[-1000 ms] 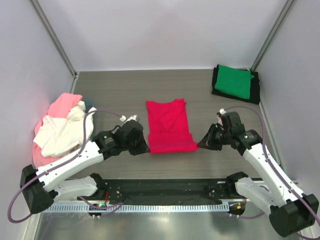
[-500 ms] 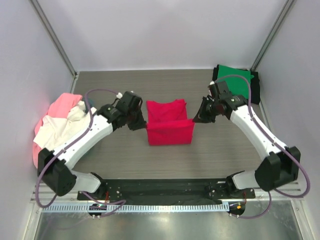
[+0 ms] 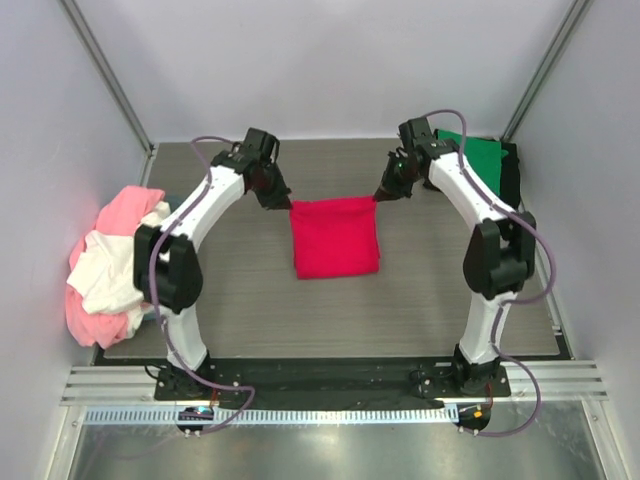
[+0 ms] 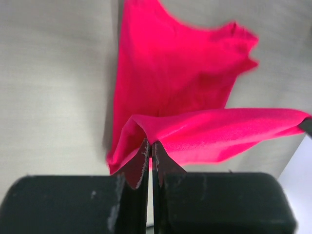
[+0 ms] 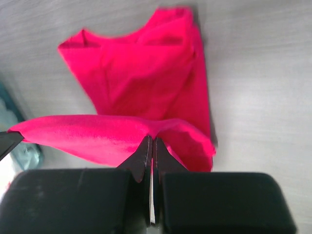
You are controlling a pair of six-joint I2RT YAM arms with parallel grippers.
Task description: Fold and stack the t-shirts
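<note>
A crimson t-shirt (image 3: 335, 237) lies mid-table, doubled over on itself. My left gripper (image 3: 287, 204) is shut on its far left corner, and the left wrist view shows the cloth (image 4: 195, 122) pinched at the fingertips of that gripper (image 4: 150, 143). My right gripper (image 3: 378, 197) is shut on the far right corner; in the right wrist view the cloth (image 5: 141, 87) rises to the gripper's tips (image 5: 152, 139). The held edge hangs taut between the two, well above the lower layer. A folded green t-shirt (image 3: 470, 163) rests on a black one (image 3: 512, 178) at the back right.
A heap of light pink (image 3: 120, 212) and white (image 3: 118, 268) shirts, with a bit of teal cloth, sits against the left wall. Both arms reach far over the table. White walls close the back and sides.
Both grippers have carried the shirt's near edge from the front of the table to the far end, folding the crimson shirt in half. Both arms have stretched out.
</note>
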